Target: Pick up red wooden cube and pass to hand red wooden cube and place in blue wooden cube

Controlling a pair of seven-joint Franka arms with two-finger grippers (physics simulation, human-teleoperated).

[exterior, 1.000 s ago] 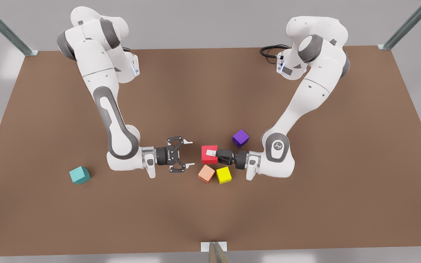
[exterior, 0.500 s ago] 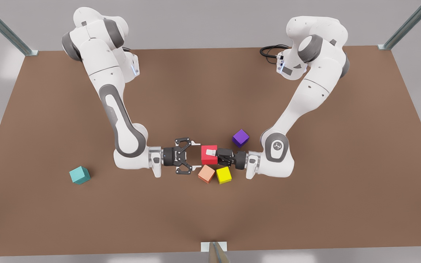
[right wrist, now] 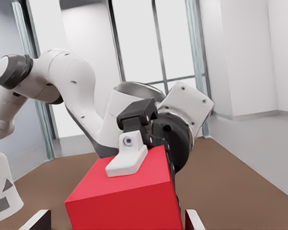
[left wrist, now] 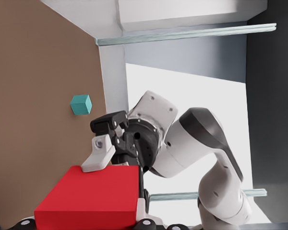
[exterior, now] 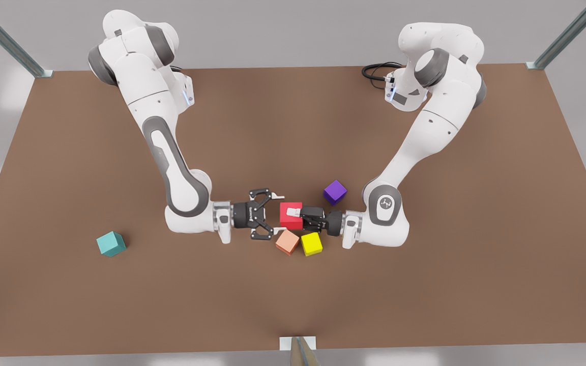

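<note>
The red wooden cube (exterior: 288,221) hangs above the table at mid-front, clamped from above and below by my left gripper (exterior: 294,212), which comes in from the front view's right. My right gripper (exterior: 275,215), the receiving hand, faces it from the front view's left and is open. Its fingertips (right wrist: 191,219) flank the cube's (right wrist: 125,196) near edge without closing. The left wrist view has the cube (left wrist: 86,196) up close, with one right-gripper finger (left wrist: 100,154) beside it. The blue wooden cube (exterior: 111,243), teal in colour, sits alone on the table (left wrist: 80,104) far to the front view's left.
A salmon-orange cube (exterior: 287,241) and a yellow cube (exterior: 312,243) lie on the brown table (exterior: 425,284) just below the two grippers. A purple cube (exterior: 334,192) sits behind the left gripper's wrist. Metal posts stand at the table's corners.
My right gripper has moved toward the front view's right, staying open, until its fingertips reach the red cube. The left arm and the cube have held still.
</note>
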